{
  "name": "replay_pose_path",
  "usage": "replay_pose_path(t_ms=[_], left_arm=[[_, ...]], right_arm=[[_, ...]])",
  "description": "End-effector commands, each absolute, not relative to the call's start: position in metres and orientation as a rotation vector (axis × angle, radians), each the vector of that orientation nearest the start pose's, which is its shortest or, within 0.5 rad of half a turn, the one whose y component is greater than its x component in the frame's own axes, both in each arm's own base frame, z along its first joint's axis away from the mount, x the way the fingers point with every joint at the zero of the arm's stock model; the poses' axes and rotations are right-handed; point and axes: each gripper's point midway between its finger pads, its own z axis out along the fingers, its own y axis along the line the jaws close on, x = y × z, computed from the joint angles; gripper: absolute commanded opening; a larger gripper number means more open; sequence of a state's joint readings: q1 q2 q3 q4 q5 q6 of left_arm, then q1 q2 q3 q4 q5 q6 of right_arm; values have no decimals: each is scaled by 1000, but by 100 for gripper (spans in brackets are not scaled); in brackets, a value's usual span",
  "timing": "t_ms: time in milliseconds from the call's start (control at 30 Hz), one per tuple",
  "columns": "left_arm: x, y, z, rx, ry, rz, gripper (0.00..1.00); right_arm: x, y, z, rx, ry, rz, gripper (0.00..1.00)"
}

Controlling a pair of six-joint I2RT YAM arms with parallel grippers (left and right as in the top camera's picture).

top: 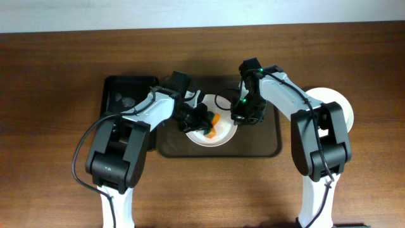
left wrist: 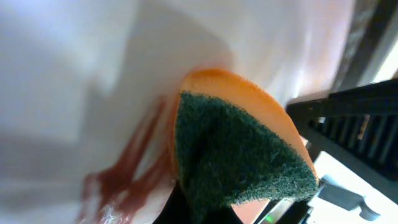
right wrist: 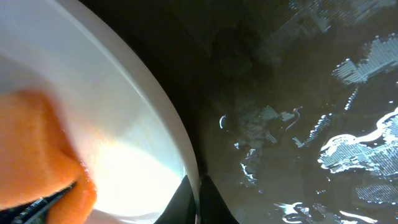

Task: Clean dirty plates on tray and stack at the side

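Left gripper (top: 204,119) clamped the sponge (top: 214,120) against the white plate (top: 218,137) on the brown tray (top: 266,149)

From overhead, the right gripper (top: 242,117) sat at the plate's right rim, a clean plate (top: 338,104) lay well apart on the table to the right, and a black bin (top: 123,95) stood just beside the tray's left end. Only the left wrist view showed the sponge's green scouring face and a red smear (left wrist: 124,180) on the plate beside it. Only the right wrist view showed the right fingers (right wrist: 208,202) pinched narrow on the plate's rim, with the tray's surface wet
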State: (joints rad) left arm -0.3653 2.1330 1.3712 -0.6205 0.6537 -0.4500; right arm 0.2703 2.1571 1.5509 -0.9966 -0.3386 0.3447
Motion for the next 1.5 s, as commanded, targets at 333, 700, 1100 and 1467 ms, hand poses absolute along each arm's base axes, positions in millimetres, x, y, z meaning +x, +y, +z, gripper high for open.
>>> replay_pose_path(t_ms=[333,700,1100,1467], left_arm=[[396,-151,40,-41,2943,-328,0],[412,-157,116,61,2751,-394,0],[398,-39,118,-223,2810,-4,0],[379,-21,66,-229,2864,27,11]], right_arm=[[358,158,6,141,3249,470,4],[358,158,6,141,3249,469,4],[361,153,13,110,3232,443,4],[384,96,104,67,2961,-25,4]])
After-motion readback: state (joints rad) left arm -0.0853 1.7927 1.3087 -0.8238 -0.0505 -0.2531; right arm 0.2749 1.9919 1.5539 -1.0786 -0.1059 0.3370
